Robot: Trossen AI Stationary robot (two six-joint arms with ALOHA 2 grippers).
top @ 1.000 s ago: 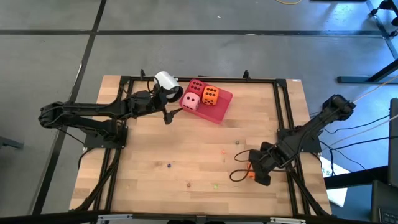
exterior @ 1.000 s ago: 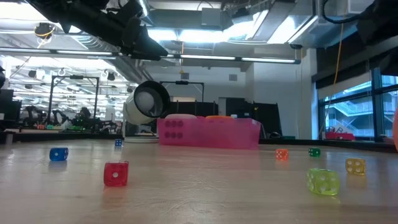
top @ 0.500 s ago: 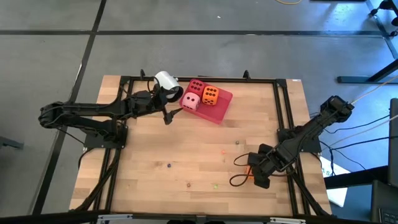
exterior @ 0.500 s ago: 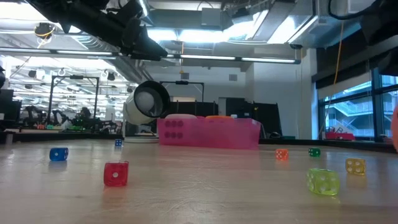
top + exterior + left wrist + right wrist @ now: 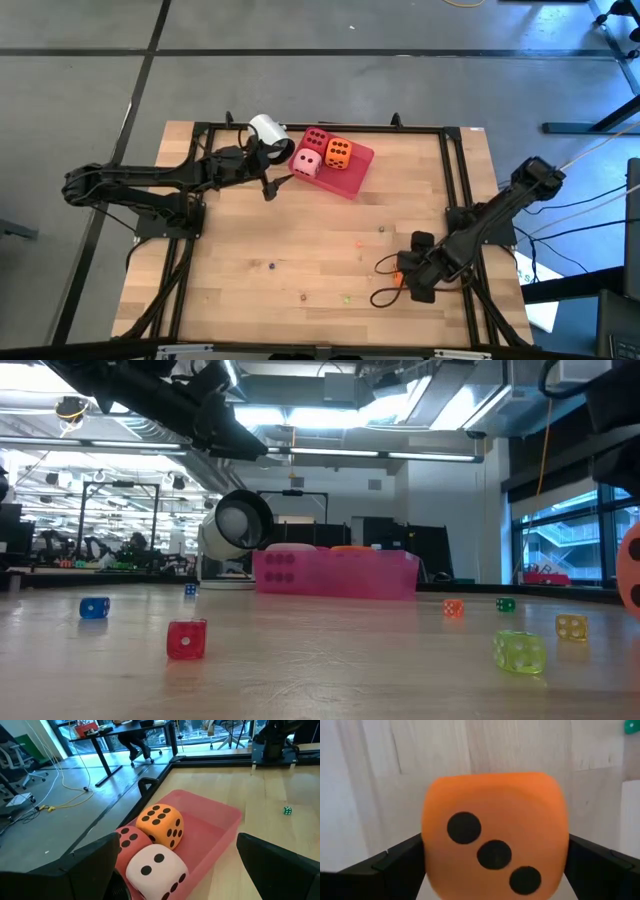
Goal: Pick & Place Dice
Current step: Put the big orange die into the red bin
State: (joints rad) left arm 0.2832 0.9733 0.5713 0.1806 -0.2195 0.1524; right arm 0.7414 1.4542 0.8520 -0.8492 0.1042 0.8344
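The pink-red tray (image 5: pixel 356 178) stands at the table's far middle. It holds a red die (image 5: pixel 316 138), an orange die (image 5: pixel 339 152) and a pink die (image 5: pixel 306 162); they also show in the left wrist view as the pink die (image 5: pixel 157 867) and orange die (image 5: pixel 161 824). My left gripper (image 5: pixel 268 170) hovers open just left of the tray, beside the white cup (image 5: pixel 267 129), which lies on its side. My right gripper (image 5: pixel 403 276) is near the table's right near part, open around the second orange die (image 5: pixel 495 832). My right gripper has the orange die between its two fingers, one finger (image 5: pixel 395 865) on the die's one side (image 5: pixel 431 845) and the other finger (image 5: pixel 600 865) on the opposite side. The three-pip face points at the wrist camera. In the low view the die (image 5: pixel 630 570) shows at the right edge.
Several tiny dice lie scattered on the wood: a blue one (image 5: pixel 94 608), a red one (image 5: pixel 186 639), a yellow-green one (image 5: pixel 520 652), a yellow one (image 5: pixel 571 626). A black cable loop (image 5: pixel 383 292) lies by my right gripper. Black frame rails (image 5: pixel 455 170) edge the table.
My right gripper, still open around the orange die, has moved a little toward the table's near edge and left; in the low view the die has come farther into the picture from the right. My left arm and the tray have kept still.
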